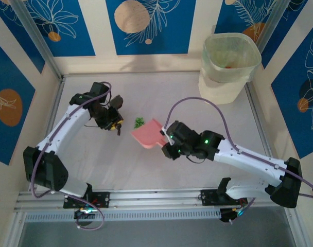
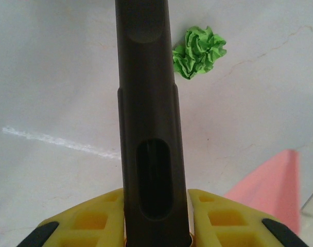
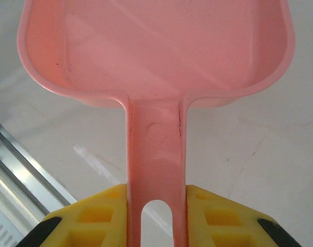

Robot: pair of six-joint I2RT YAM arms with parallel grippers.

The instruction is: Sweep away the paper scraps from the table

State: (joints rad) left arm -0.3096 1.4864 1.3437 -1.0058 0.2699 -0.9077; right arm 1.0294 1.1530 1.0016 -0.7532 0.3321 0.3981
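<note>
The left jaws pinch the brush (image 2: 146, 103), bristles cut off; right jaws pinch the dustpan (image 3: 156, 51); green scrap (image 2: 198, 51) between, possibly several.

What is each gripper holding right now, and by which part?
Left gripper: shut on the black brush, by its handle near the slotted end. Right gripper: shut on the pink dustpan, by the slotted end of its handle.

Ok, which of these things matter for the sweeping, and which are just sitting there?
In the job: green paper scrap; brush in left hand; pink dustpan in right hand; table; probably the bin.
Just there: patterned walls; aluminium rails.
</note>
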